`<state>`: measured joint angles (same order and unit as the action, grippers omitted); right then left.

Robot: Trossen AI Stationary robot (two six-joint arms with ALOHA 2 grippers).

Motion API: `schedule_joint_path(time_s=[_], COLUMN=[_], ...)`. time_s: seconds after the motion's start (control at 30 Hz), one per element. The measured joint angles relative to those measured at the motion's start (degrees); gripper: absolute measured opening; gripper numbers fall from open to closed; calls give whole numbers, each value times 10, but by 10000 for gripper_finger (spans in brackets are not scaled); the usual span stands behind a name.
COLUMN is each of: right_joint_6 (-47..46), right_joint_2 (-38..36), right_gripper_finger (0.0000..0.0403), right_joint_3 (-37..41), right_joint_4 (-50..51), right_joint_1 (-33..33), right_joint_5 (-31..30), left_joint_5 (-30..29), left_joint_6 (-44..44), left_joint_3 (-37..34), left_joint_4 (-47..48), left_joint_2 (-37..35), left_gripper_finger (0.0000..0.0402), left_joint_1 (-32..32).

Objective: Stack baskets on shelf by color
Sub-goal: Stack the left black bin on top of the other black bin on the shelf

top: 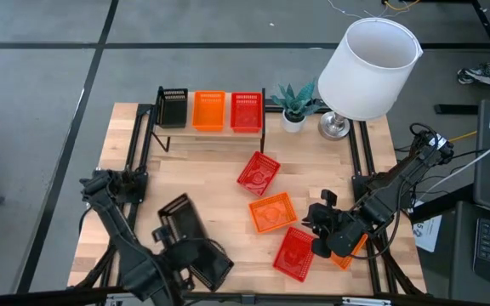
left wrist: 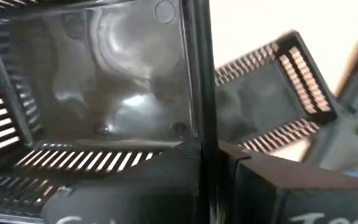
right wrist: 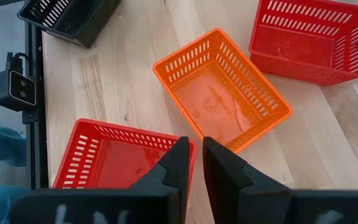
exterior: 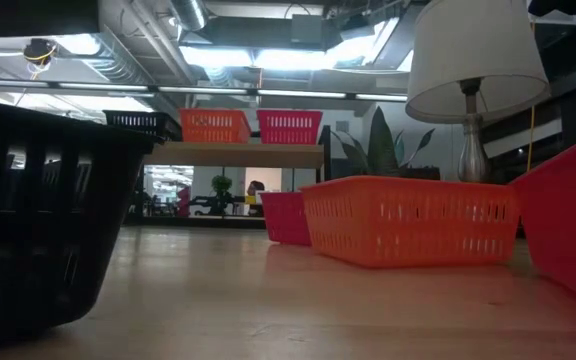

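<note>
Right gripper, fingers nearly closed, empty, above red basket beside orange basket; left gripper's grip unclear.

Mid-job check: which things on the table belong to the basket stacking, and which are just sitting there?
Job:
shelf holding a black basket, an orange basket and a red basket
loose red baskets
loose orange baskets
black baskets by the left gripper

Bystanders:
lamp
potted plant
</note>
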<state>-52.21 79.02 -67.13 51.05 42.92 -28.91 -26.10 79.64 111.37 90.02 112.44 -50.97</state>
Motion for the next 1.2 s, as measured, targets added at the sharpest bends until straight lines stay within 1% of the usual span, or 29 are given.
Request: schedule_joint_path(time_s=[0.17,0.3,0.4,0.53,0.67,0.73,0.87,0.97,1.2], right_joint_6=[0,0,0,0,0,0,2,2,0], right_joint_2=[0,0,0,0,0,0,0,0,0], right_gripper_finger=[45,45,45,45,45,45,45,45,45], right_joint_3=[0,0,0,0,0,0,0,0,0], right_joint_4=[0,0,0,1,2,2,2,2,1], right_joint_1=[0,0,0,0,0,0,0,0,0], right_joint_5=[0,0,0,4,5,5,5,5,5], left_joint_5=[-47,-59,-65,-85,-115,-115,-109,-96,-71], left_joint_6=[-71,-175,-246,-330,-418,-454,-489,-507,-558], left_joint_3=[0,0,0,0,0,0,-12,-33,-101], left_joint_4=[0,0,0,0,1,0,1,0,0], left_joint_2=[0,-4,-27,-80,-154,-192,-264,-304,-359], left_gripper_finger=[0,0,0,0,0,0,0,0,0], left_joint_1=[47,91,125,163,195,215,269,309,373])
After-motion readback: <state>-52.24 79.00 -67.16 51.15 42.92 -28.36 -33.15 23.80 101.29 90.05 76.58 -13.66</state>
